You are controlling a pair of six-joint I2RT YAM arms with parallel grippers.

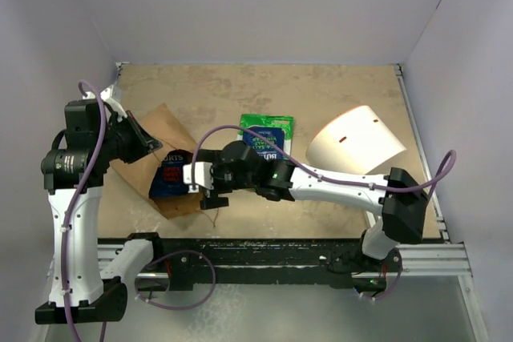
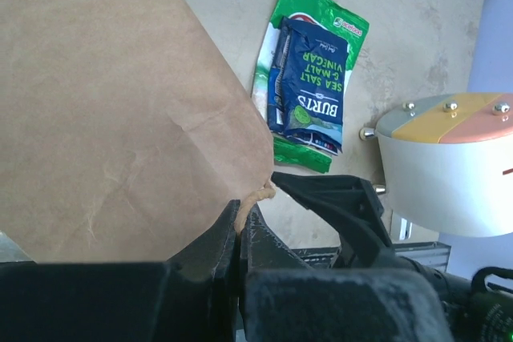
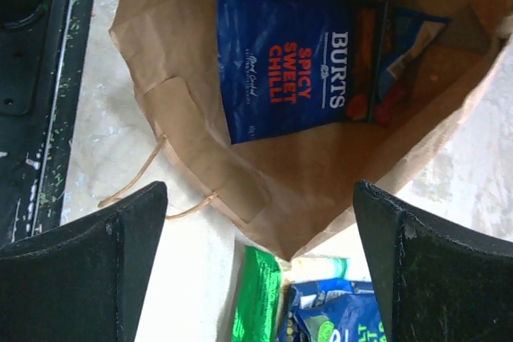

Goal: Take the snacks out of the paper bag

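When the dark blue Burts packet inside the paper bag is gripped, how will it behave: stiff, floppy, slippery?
The Burts packet looks glossy, so it may slip in the jaws. It lies thin and flat in the paper bag, so it is probably light and floppy, bending if lifted by one edge. A hard squeeze might crush its contents.

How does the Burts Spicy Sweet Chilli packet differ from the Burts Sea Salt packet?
The Spicy Sweet Chilli packet lies inside the paper bag; the Sea Salt packet lies outside it, on a green packet. The first has red lettering, the second green. Both are dark blue Burts packets.
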